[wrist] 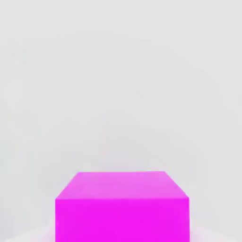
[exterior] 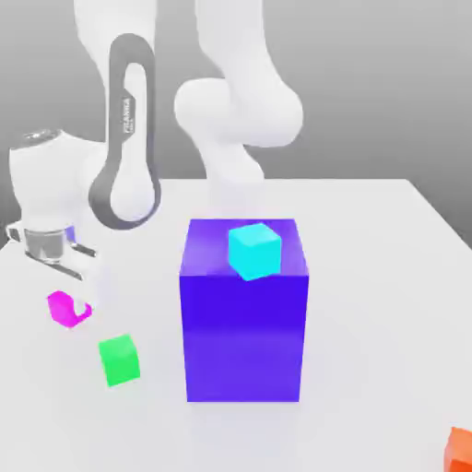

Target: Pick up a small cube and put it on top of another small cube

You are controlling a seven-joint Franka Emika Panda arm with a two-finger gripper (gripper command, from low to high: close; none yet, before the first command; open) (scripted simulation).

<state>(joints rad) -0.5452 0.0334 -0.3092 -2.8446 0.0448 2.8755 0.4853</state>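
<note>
Magenta cube (exterior: 63,307) down on the white table (exterior: 387,258), right at the gripper (exterior: 74,300), wedged between the fingertips. Fingers closed on it, so looks like a grip on the magenta cube, still at table level. Same cube (wrist: 122,208) up close in the hand view, square-on, sitting just past the fingers.

Green cube (exterior: 119,359) just beside the fingers, toward the exterior view's right and nearer the camera. Probably the easiest thing to stack on. Cyan cube (exterior: 254,250) well apart from the fingers, up on the big blue block (exterior: 243,313). Orange cube (exterior: 459,449) far off at the corner.

Stuff that could go sideways:
- Bite looks shallow-ish, near the cube's upper part, so could slip or twist out on the lift.
- Green cube so close that a low carry might knock it away.
- Drop-off off-centre and the magenta one tips right off.
- Going for cyan instead means clearing the tall block's edge.

Hard to make out: fingertips themselves mostly blend into the white table, exact contact faces not readable. Orange cube cut off by the frame edge.
</note>
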